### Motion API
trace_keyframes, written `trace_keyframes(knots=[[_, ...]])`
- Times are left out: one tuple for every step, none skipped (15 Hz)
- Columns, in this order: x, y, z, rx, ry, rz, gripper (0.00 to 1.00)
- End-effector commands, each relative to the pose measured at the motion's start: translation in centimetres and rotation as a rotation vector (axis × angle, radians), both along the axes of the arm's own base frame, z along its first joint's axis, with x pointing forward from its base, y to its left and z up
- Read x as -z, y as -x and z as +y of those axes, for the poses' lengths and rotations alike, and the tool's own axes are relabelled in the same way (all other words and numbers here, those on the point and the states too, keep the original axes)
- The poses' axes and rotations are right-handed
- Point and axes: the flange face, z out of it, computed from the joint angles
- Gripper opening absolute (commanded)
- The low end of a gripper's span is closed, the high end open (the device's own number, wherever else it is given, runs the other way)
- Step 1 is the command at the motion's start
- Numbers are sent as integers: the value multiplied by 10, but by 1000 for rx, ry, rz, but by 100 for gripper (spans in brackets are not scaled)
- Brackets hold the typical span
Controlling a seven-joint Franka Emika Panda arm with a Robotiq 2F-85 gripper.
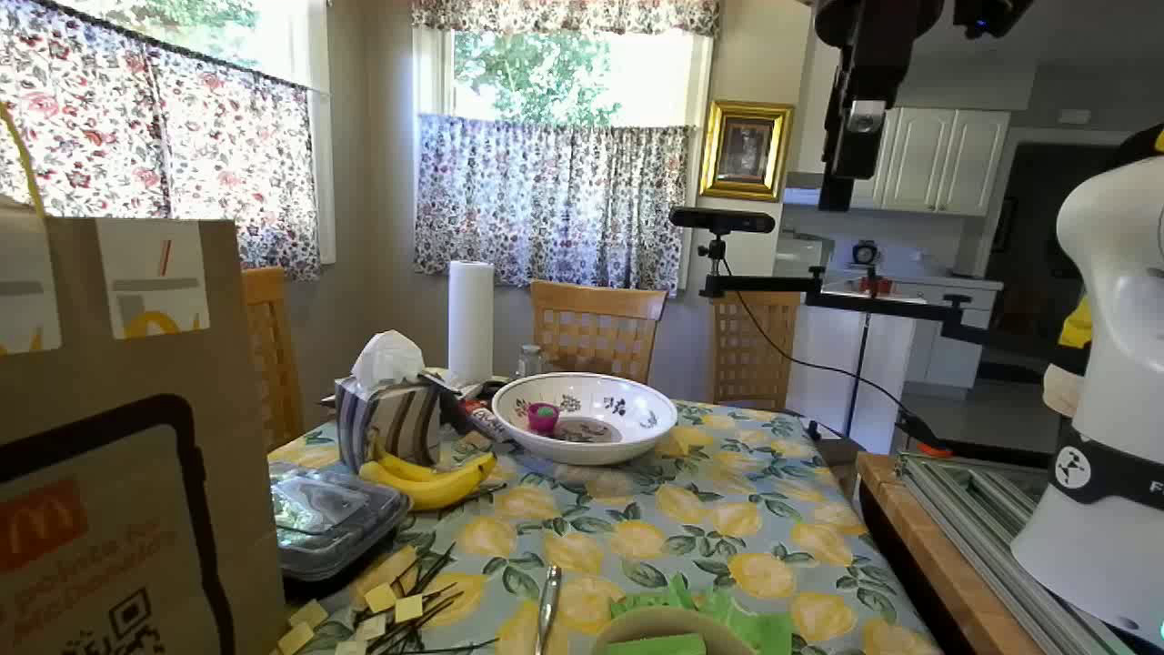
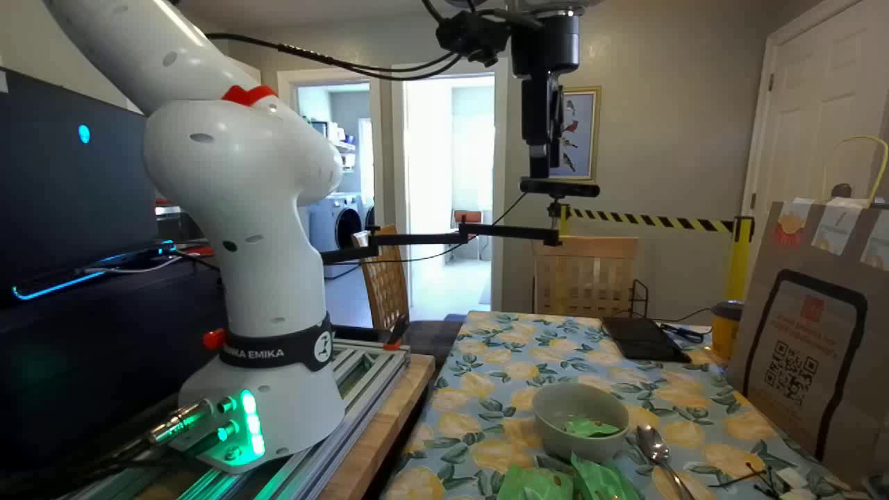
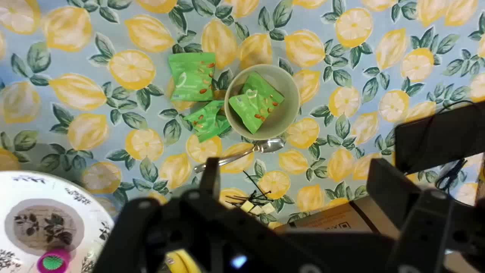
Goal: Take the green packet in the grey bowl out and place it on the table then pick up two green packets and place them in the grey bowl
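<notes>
A grey bowl (image 3: 290, 110) stands on the lemon-patterned table with one green packet (image 3: 257, 100) inside. A flat green packet (image 3: 191, 77) and a crumpled green packet (image 3: 208, 120) lie on the cloth beside it. The bowl (image 2: 555, 420) and both loose packets, one flat (image 2: 535, 482) and one crumpled (image 2: 603, 479), also show in an exterior view, and the bowl (image 1: 623, 628) is cut off by the lower edge in an exterior view. My gripper (image 3: 297, 176) is open and empty. It hangs high above the table, away from the packets, in both exterior views (image 1: 844, 191) (image 2: 539, 167).
A spoon (image 3: 237, 154) lies against the bowl's side. Dark picks with yellow tabs (image 3: 255, 203), a large white bowl (image 1: 591, 448), bananas (image 1: 432, 482), a tissue box (image 1: 386, 423) and a tall paper bag (image 2: 806, 333) share the table. A camera on a stand (image 2: 559, 187) juts near the gripper.
</notes>
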Motion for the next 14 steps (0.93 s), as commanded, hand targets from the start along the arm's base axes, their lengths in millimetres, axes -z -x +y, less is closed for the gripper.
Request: trace_keyframes(knots=[[-1, 0, 0, 0, 0, 1, 100], [2, -6, -6, 47, 6, 1, 100], [3, -10, -10, 74, -6, 7, 100], [5, -16, -21, 165, -10, -16, 100], [9, -22, -33, 216, -24, -14, 100], [18, -28, -47, 270, -22, -9, 100], [26, -31, -58, 324, -15, -12, 100], [36, -34, -69, 357, 9, 10, 100], [46, -34, -77, 352, 29, 29, 100], [56, -35, -85, 356, 42, 55, 100], [66, -35, -91, 356, 55, 84, 100], [76, -36, -96, 352, 66, 115, 100], [83, -37, -101, 348, 81, 133, 100], [90, -37, -104, 332, 88, 156, 100]])
